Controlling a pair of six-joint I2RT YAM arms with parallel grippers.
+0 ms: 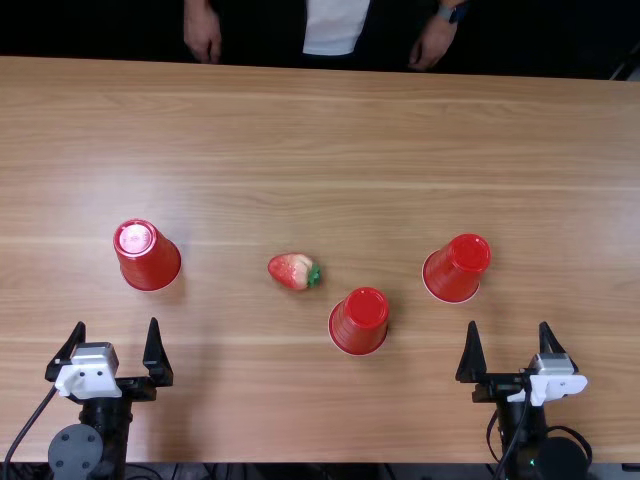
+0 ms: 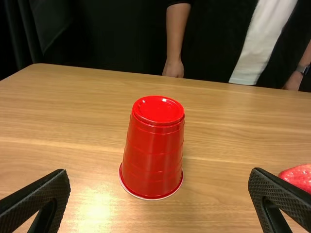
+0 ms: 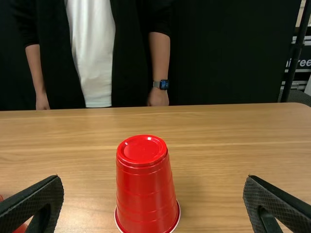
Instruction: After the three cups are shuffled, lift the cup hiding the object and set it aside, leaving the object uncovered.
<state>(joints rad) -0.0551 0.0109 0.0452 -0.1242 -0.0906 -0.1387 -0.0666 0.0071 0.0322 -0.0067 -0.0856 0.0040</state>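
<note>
From my station I see the strawberry (image 1: 294, 271) lying bare on the table (image 1: 320, 130), on its side with its green leaves turned toward the right edge. It is roughly midway between the left and right edges and closer to the near edge than the far one. No cup covers it.

The middle cup (image 1: 360, 320) stands upside down, base up, near the strawberry on the side of the right edge and a little closer to the near edge. The two are apart, with bare wood between them. The right cup (image 1: 456, 268) is also inverted and sits farther toward the right edge, clear of the middle cup. The left cup (image 1: 146, 256) stands inverted well away toward the left edge, rim flat on the wood. In the left wrist view this cup (image 2: 153, 148) is dead ahead, with the strawberry (image 2: 297, 175) peeking in at one side. The right wrist view has the right cup (image 3: 146, 187) straight in front.

The left gripper (image 1: 115, 330) is raised by the near edge, in line with the left cup, its jaws wide apart and holding nothing. The right gripper (image 1: 507, 330) sits by the near edge toward the right corner, a little to the right of the right cup. Its jaws are equally spread and empty.
</note>
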